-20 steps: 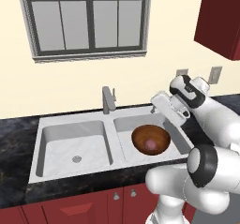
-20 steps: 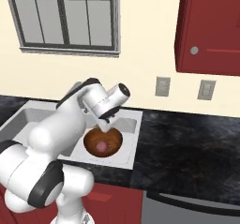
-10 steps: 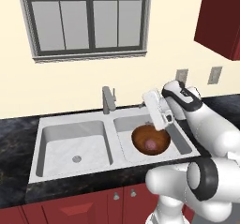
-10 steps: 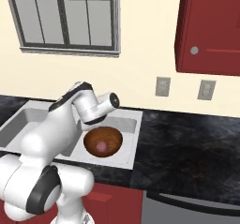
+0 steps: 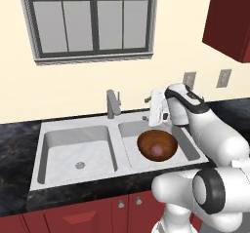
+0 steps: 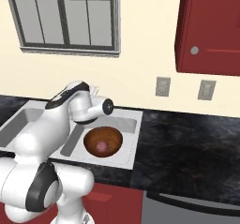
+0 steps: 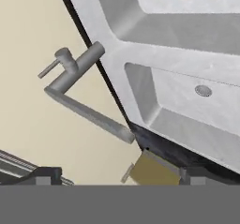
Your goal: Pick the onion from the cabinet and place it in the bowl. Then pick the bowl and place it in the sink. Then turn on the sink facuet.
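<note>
Bowl point(image 5: 156, 145) sits in sink point(image 5: 73, 144), black counter point(image 6: 187, 148) around.

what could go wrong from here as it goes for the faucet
1. The open hand hangs above the sink's back rim, right of the faucet; the lever is small and thin, so the fingers may slide past it.
2. The bowl with the onion sits just below the arm; a low swing could knock it.
3. The spout seems to point straight out over the divider between the basins, so water may miss the bowl.

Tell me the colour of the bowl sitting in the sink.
Glossy brown wood; the bowl shows best in the left base view.
</note>
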### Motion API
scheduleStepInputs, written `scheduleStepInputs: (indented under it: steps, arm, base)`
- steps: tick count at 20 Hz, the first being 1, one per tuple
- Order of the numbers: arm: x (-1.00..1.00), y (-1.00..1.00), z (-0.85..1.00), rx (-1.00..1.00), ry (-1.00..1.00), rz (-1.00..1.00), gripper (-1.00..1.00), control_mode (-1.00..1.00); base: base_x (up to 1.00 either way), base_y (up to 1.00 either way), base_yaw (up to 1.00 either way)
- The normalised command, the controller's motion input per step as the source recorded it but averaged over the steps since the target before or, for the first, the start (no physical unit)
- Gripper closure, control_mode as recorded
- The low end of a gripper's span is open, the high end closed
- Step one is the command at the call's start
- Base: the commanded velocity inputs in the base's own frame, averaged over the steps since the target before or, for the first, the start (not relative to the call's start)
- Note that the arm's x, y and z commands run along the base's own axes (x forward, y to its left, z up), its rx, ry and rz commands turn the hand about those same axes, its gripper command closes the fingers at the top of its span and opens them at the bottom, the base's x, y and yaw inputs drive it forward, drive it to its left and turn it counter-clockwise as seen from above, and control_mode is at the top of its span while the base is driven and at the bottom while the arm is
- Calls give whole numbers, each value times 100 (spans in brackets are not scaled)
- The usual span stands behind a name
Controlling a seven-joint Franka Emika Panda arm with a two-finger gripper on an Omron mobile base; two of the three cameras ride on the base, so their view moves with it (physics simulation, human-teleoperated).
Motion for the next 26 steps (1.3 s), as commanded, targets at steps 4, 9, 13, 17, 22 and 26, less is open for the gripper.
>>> scheduleStepInputs:
  steps: [4,9,13,17,22,26]
  arm:
    - [40,-17,26,41,27,-14,-100,-100]
    - [4,-21,-4,25,9,0,-100,-100]
    - [34,-21,-17,31,0,0,-100,-100]
    - [37,1,-10,25,0,0,-100,-100]
    - [19,13,-8,11,0,0,-100,-100]
    - [13,14,-1,7,0,0,-100,-100]
  base:
    - [0,0,0]
    - [0,0,0]
    - [0,0,0]
    - [0,0,0]
    - [0,0,0]
    - [0,0,0]
